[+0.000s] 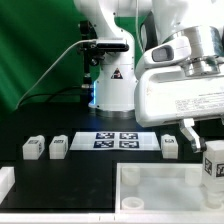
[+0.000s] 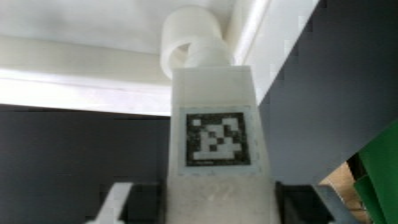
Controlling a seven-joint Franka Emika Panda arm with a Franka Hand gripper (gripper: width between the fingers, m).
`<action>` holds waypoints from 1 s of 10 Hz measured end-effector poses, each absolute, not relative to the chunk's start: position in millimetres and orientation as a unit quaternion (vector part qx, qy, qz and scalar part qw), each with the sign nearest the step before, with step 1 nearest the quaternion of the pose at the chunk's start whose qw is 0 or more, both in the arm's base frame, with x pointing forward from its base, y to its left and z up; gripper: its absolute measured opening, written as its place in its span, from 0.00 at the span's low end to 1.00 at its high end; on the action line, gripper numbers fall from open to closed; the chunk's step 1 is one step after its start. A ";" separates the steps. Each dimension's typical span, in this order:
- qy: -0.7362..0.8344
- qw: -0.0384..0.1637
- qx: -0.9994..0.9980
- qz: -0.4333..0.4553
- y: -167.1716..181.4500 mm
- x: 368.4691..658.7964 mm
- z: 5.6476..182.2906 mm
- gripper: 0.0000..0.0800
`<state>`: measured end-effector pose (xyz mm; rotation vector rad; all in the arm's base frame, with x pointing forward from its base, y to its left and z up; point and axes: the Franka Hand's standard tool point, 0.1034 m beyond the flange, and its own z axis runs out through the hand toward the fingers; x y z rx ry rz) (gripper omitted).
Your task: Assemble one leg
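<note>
Green backdrop, black desk [image 1: 80, 170]. Marker board [image 1: 118, 140] sits mid-desk. First loose leg [image 1: 33, 147] and second loose leg [image 1: 59, 147] lie at its 9 o'clock, third loose leg [image 1: 170, 146] at its 3 o'clock. White panel [image 1: 170, 195] is at the board's 4 to 5 o'clock, nearest the exterior camera.

Pincer [image 2: 208, 203] is closed onto the leg [image 2: 215, 110], fingers [image 2: 125, 205] against two opposite side faces, tag toward the wrist camera. In the exterior view it hangs at the board's 4 o'clock, over the panel's near right corner.

Key relation: the leg's long axis runs in line with the fingers, straight out from the pincer, peg end [image 2: 196, 45] leading toward the panel. The wrist view is blurred, so can't tell whether the peg tip touches the panel or sits over a corner hole. Next move likely hinges on that alignment.
</note>
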<state>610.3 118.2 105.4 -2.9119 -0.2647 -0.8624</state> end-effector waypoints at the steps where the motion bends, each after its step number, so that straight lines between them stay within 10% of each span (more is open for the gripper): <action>1: -0.086 0.046 -0.953 -0.288 117.2 611.3 105.1 0.37; 10: -0.073 0.040 -0.952 -0.296 116.8 610.3 90.8 0.37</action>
